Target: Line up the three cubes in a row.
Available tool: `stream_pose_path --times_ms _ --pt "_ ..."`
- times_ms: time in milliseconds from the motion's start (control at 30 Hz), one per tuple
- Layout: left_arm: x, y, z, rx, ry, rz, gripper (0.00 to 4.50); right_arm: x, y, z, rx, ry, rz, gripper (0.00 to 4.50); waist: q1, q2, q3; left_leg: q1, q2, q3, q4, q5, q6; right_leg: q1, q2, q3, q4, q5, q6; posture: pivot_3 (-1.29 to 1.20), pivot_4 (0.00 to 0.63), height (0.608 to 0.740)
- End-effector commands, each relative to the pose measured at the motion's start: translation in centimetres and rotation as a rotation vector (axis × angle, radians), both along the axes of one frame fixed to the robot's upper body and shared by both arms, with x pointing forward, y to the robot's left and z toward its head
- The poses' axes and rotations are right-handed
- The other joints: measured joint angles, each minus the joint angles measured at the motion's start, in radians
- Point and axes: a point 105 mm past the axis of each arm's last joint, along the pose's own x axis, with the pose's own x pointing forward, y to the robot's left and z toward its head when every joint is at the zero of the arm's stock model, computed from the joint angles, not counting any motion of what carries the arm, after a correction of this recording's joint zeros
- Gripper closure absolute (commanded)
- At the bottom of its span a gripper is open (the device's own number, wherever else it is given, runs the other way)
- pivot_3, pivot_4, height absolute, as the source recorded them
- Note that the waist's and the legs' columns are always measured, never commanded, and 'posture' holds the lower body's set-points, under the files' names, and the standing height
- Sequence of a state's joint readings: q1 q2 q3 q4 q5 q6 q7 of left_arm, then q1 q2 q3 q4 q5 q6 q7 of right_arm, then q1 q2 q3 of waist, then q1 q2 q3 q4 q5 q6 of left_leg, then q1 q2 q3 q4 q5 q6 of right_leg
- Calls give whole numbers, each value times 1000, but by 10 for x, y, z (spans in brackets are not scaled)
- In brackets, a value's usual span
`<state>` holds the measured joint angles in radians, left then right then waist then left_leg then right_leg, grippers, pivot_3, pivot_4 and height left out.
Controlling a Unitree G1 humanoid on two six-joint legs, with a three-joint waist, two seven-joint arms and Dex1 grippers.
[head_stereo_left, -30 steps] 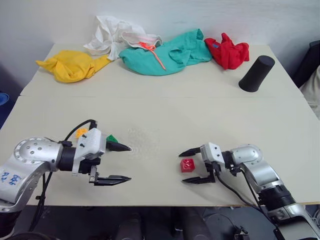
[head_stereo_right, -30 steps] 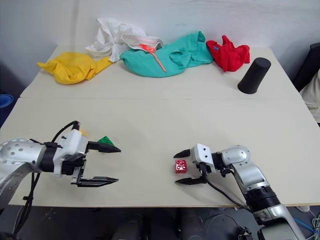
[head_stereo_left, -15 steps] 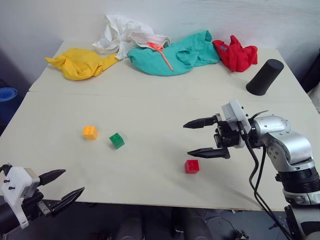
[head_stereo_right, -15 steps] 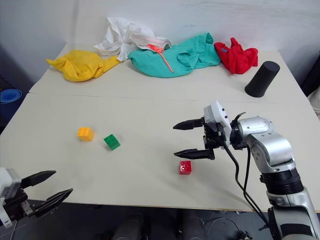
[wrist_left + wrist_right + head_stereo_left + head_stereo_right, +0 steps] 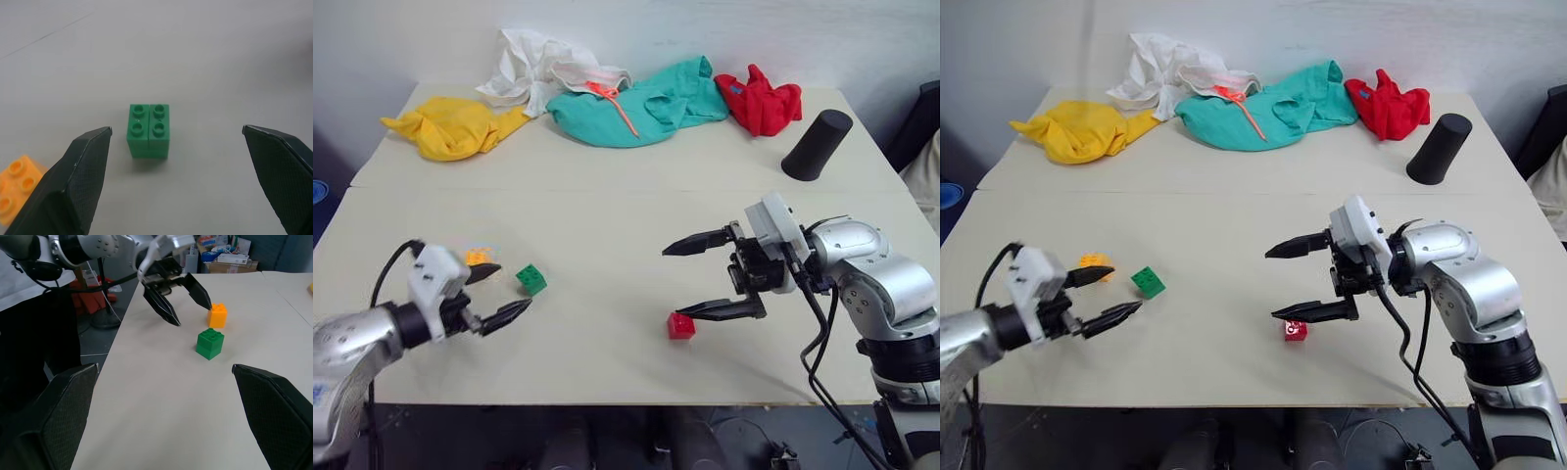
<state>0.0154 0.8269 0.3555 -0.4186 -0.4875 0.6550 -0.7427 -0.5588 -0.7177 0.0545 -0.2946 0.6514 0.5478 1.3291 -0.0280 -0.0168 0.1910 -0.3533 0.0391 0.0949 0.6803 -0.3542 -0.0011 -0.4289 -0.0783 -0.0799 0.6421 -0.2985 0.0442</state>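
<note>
Three studded cubes lie on the pale table [image 5: 607, 206]: an orange one [image 5: 478, 257] at the left, a green one [image 5: 531, 279] just right of it, and a red one [image 5: 680, 325] apart near the middle front. My left gripper [image 5: 1127, 288] is open and points at the green cube [image 5: 148, 129], which lies a little past the fingertips and touches neither finger. The orange cube [image 5: 17, 188] sits just outside one finger. My right gripper [image 5: 671, 282] is open and empty, raised over the table, with its lower finger just above the red cube.
Along the table's back lie yellow [image 5: 455, 127], white [image 5: 543, 69], teal [image 5: 636, 103] and red [image 5: 759, 98] cloths. A black cylinder [image 5: 815, 144] stands at the back right. The table's front edge is nearer to me than both grippers.
The left gripper dropped to the front left corner, then came back up to the green cube. The right gripper rose from around the red cube, which stays on the table.
</note>
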Motion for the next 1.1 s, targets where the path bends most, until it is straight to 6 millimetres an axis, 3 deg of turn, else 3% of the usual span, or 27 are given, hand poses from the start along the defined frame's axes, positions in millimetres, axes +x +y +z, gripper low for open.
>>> stream_pose_path --times_ms 33,433,533,867,1100 --pt "9 0 3 8 3 -14 0 -8 0 8 17 -46 1 13 0 0 0 0 0 0 0 0 0 0 0 0 0 0 0 0 150 740" --pt "41 -10 -27 73 61 -52 0 -4 0 8 30 -86 -65 13 3 0 0 0 0 0 0 1 -1 -1 0 0 1 0 0 0 150 740" --pt "48 -11 -25 49 51 -46 0 -4 0 9 30 -92 -66 13 3 0 0 -1 0 0 0 1 -1 -1 0 0 1 0 0 0 150 740" --pt "42 -20 -28 60 77 -134 2982 -2 -3 7 23 -101 -91 0 3 0 0 -1 0 0 1 1 -1 -1 0 0 1 0 0 0 150 740" --pt "-9 -72 -15 115 69 -562 2991 -1 -20 -6 -61 -97 -131 0 3 0 0 -1 0 1 1 1 -1 0 0 0 0 0 0 0 150 740"
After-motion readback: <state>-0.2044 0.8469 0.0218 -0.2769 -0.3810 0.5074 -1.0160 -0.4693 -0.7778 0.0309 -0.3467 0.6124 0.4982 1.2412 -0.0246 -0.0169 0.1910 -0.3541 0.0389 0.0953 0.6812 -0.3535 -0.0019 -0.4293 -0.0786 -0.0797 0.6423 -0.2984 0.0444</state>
